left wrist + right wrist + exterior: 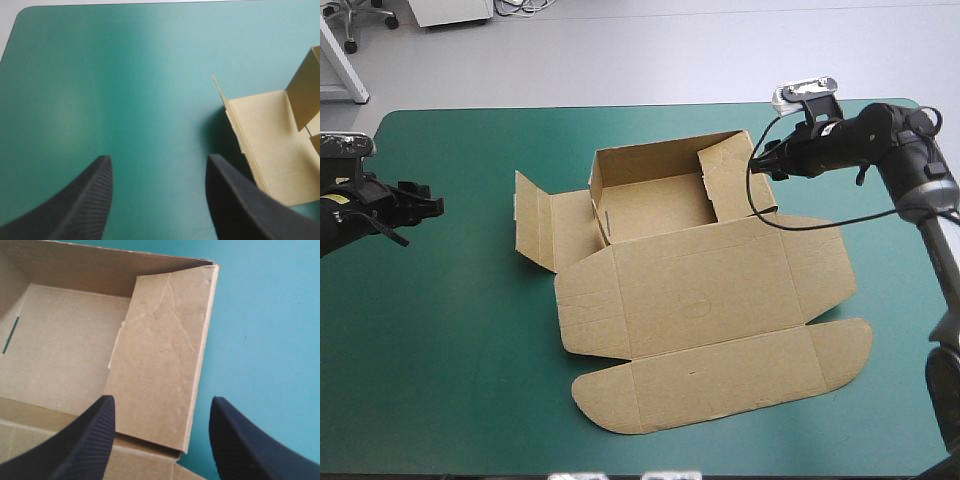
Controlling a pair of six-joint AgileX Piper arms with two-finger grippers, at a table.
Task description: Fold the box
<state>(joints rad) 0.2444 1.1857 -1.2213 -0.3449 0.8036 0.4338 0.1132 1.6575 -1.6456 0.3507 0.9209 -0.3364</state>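
Observation:
The brown box [700, 290] lies mid-table, with an open tray at the back and the lid flat toward the front edge. Its right wall [730, 175] stands up, creased and leaning inward. My right gripper [772, 160] hovers just outside that wall, open. In the right wrist view the creased wall [160, 365] stands ahead of the open gripper [162, 440], in line with the gap between its fingers. The left side flap [535, 225] stands half raised. My left gripper [432, 205] is open, well to the left of it. In the left wrist view that flap [270, 145] sits ahead of the gripper [157, 200], off to one side.
Teal-green cover [450, 330] surrounds the box on all sides, widest on the left and front left. The table's far edge [620, 108] runs close behind the tray. A rounded far corner of the table [20, 15] shows in the left wrist view.

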